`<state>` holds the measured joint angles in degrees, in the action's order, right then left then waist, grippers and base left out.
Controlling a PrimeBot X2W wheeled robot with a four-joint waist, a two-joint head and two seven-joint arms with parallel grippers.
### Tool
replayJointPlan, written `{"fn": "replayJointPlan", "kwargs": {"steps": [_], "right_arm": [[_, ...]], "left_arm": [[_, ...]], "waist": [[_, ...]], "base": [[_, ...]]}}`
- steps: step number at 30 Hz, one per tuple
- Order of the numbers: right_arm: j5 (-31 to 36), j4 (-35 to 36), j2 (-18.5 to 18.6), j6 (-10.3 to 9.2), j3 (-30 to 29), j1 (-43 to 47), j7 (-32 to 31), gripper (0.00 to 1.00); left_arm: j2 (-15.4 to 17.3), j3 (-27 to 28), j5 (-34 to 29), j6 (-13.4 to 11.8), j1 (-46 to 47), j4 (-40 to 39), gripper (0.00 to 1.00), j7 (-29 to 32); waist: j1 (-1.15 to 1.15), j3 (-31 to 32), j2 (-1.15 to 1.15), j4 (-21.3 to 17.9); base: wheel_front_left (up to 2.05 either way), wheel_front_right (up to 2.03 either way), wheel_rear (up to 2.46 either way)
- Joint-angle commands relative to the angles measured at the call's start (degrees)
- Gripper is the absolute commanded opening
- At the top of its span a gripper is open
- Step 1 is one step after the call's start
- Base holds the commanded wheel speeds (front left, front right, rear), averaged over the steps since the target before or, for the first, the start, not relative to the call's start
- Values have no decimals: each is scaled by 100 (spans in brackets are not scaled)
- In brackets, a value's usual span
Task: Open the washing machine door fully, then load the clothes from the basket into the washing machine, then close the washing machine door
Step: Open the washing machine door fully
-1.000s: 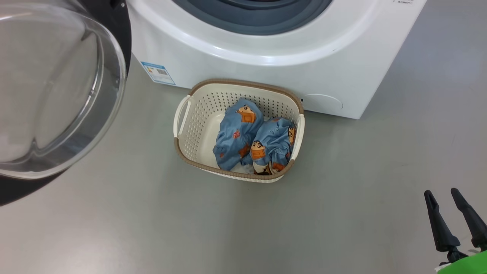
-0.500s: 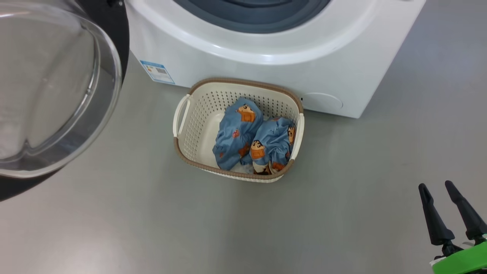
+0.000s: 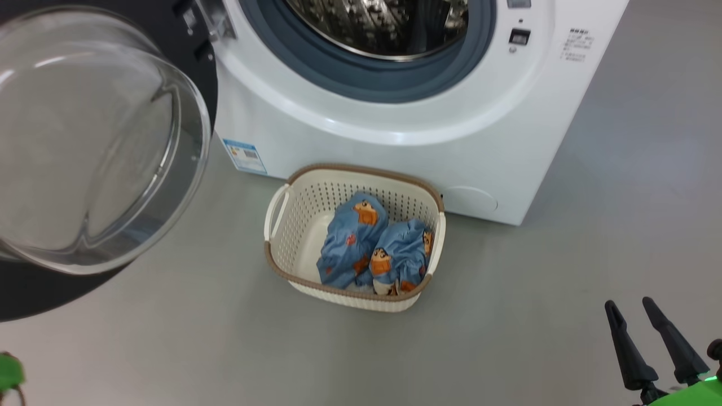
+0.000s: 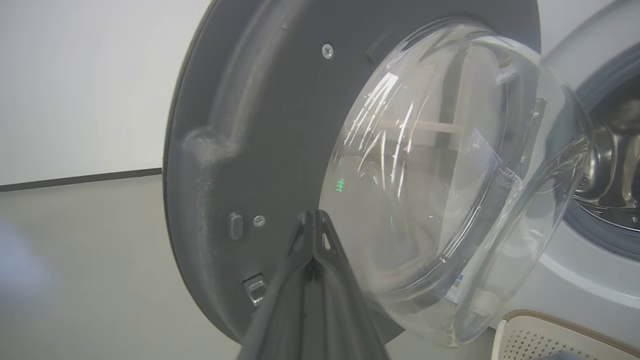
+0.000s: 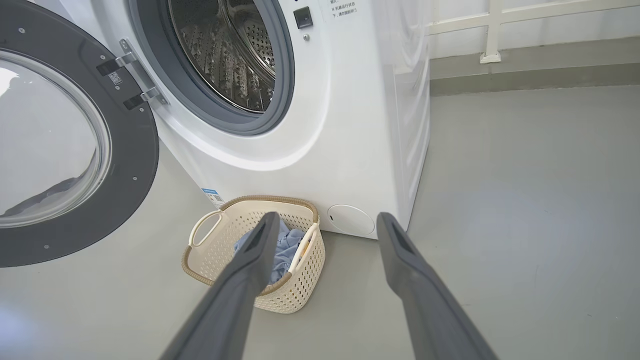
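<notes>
The washing machine (image 3: pixel 395 146) stands with its door (image 3: pixel 96 158) swung open to the left, showing the steel drum (image 5: pixel 230 50). On the floor against its front sits the basket (image 3: pixel 293 214) with the blue printed clothes (image 3: pixel 366 248) bunched in its right half. My right gripper (image 3: pixel 629 303) is open and empty at the lower right, well away from the basket; its wrist view looks between the gripper's fingers (image 5: pixel 327 220) toward the basket (image 5: pixel 210 260). My left gripper (image 4: pixel 313 216) is shut on nothing, its tips close before the door's dark inner rim (image 4: pixel 240 125), beside the glass dome (image 4: pixel 440 175).
Bare grey floor spreads around the basket and to the machine's right. A white wall with a dark skirting line (image 4: pixel 80 179) lies behind the door. A white rail (image 5: pixel 492 30) runs along the far wall to the right.
The head camera has tilted up, so the drum opening now shows and everything sits lower in the picture. Basket and clothes keep their places; the door has swung a little wider open; the right gripper stays open.
</notes>
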<state>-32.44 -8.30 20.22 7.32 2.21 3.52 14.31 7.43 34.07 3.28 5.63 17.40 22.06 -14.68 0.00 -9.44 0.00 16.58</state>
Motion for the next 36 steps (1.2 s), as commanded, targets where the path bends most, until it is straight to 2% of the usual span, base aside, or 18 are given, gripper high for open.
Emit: {"fn": "replayJointPlan", "kwargs": {"steps": [1, 2, 5, 7, 8, 18, 28, 36], "right_arm": [[-28, 83, 94, 17, 95, 96, 69, 100], [-26, 78, 80, 17, 99, 133, 69, 100], [-14, 71, 28, 17, 93, 235, 69, 100], [-8, 73, -5, 17, 76, 287, 69, 100], [-5, 75, -15, 17, 72, 310, 69, 100], [25, 133, -29, 17, -41, 369, 69, 100], [28, 152, -16, 17, -177, 277, 69, 100], [14, 159, -25, 17, -221, 195, 69, 100]], "left_arm": [[152, -10, -44, 74, -204, -332, 3, -32], [103, -70, -26, 98, -295, -414, 24, -32], [22, -294, 82, 157, -559, -629, 49, -32], [10, -508, 163, 175, -747, -720, 88, -32], [17, -610, 203, 179, -828, -770, 100, -32], [108, -1855, 790, 184, -1358, -1181, 100, -32], [140, -2863, 1142, 185, -1414, -1314, 100, -32], [151, -3253, 1342, 185, -1354, -1346, 100, -32]], "waist": [[0, 278, 0, 13], [0, 329, 0, 11], [0, 472, 0, -15], [0, 541, 0, -52], [0, 572, 0, -73], [0, 591, 0, -351], [0, 467, 0, -766], [0, 374, 0, -1134]], "base": [[0, 0, 0], [0, 0, 0], [0, 0, 0], [0, 0, 0], [0, 0, 0], [0, 0, 0], [0, 0, 0], [0, 0, 0]]}}
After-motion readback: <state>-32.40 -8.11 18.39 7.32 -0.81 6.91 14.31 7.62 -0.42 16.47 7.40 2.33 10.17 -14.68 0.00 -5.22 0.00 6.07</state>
